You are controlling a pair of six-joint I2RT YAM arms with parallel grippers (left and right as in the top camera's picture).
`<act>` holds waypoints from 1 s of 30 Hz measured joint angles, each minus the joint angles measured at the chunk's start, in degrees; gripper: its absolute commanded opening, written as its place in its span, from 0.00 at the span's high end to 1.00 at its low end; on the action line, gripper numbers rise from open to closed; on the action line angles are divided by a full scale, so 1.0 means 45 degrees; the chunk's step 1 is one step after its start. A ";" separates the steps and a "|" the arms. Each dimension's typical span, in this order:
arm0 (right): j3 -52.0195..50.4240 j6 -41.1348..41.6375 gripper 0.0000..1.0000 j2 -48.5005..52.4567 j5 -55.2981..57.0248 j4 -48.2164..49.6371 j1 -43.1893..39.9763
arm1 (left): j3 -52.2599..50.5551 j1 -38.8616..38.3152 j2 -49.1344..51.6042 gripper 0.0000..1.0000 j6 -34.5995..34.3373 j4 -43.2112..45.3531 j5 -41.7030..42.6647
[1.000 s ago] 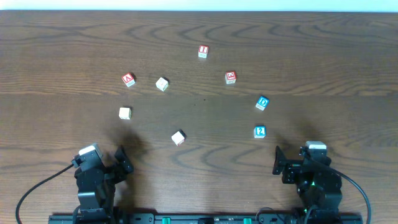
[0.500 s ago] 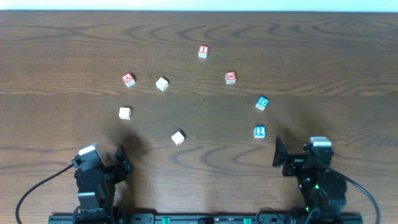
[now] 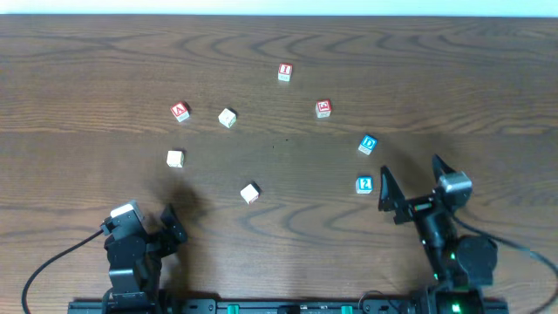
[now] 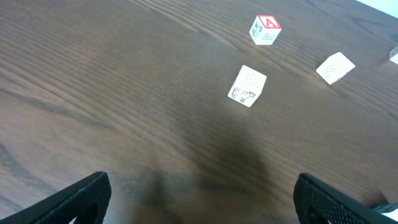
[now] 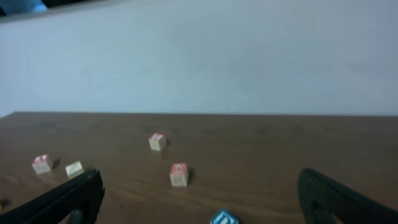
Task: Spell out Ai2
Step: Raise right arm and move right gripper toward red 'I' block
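Observation:
Three lettered cubes lie apart on the wooden table: the red A cube [image 3: 180,111] [image 4: 265,30] [image 5: 41,163] at the left, the red I cube [image 3: 284,72] [image 5: 157,142] at the far middle, and the blue 2 cube [image 3: 364,184] at the near right. My right gripper [image 3: 411,180] [image 5: 202,202] is open and empty, raised just right of the 2 cube, which its own camera does not show. My left gripper [image 3: 148,223] [image 4: 202,205] is open and empty near the front left edge, well short of the A cube.
A blue D cube [image 3: 368,144] [image 5: 224,218] and another red cube [image 3: 323,108] [image 5: 179,175] lie beyond the right gripper. Plain wooden cubes sit at the left [image 3: 175,158] [image 4: 247,86], beside the A cube [image 3: 227,118] [image 4: 335,67] and near the middle [image 3: 250,193].
The right arm has lifted and swung forward, its open fingers now beside the blue 2 cube. The left arm and all the cubes have stayed put.

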 measured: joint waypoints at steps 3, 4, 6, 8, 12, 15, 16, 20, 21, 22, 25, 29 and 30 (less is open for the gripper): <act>0.0107 0.0019 0.01 0.1991 -0.0117 0.1384 0.0000 | 0.0000 0.0000 -0.0015 0.05 0.0000 -0.0010 0.0010; 0.0180 0.0039 0.01 0.2603 -0.0155 0.1676 0.0000 | 0.0000 0.0000 -0.0015 0.05 0.0000 -0.0005 0.0010; 0.0554 0.0044 0.01 0.3925 -0.0228 0.2045 0.0000 | 0.0000 0.0000 -0.0019 0.05 0.0000 -0.0015 0.0010; 0.1292 0.0049 0.01 0.5493 -0.0272 0.2259 0.0000 | 0.0000 0.0000 -0.0019 0.05 0.0000 -0.0029 0.0010; 0.3283 0.0044 0.01 0.8359 -0.0325 0.2365 0.0000 | 0.0000 0.0000 -0.0010 0.05 0.0000 -0.0015 0.0010; 0.4609 0.0044 0.01 1.0142 -0.0403 0.2385 0.0005 | 0.0000 0.0000 -0.0010 0.05 0.0000 -0.0005 0.0010; 0.4988 0.0044 0.01 1.0637 -0.0408 0.2390 0.0015 | 0.0000 0.0000 -0.0010 0.05 0.0000 -0.0015 0.0005; 0.6868 -0.0087 0.01 1.2968 -0.0432 0.2385 0.0291 | 0.0000 0.0000 -0.0010 0.05 0.0000 -0.0010 0.0005; 0.7276 -0.0180 0.01 1.3415 -0.0427 0.2370 0.0423 | 0.0000 0.0000 -0.0010 0.05 0.0000 -0.0010 0.0005; 0.7805 -0.0325 0.01 1.3945 -0.0427 0.2365 0.0593 | 0.0000 0.0000 -0.0010 0.05 0.0000 -0.0010 0.0005; 0.9136 -0.0563 0.01 1.5178 -0.0316 0.2370 0.1049 | 0.0000 0.0000 -0.0010 0.05 0.0000 -0.0015 0.0005; 1.1098 -0.0753 0.01 1.6806 -0.0165 0.2399 0.1622 | 0.0000 0.0000 -0.0010 0.05 0.0000 -0.0015 0.0010; 1.1570 -0.0763 0.01 1.7194 -0.0160 0.2390 0.1758 | 0.0000 0.0000 -0.0010 0.05 0.0000 -0.0010 0.0010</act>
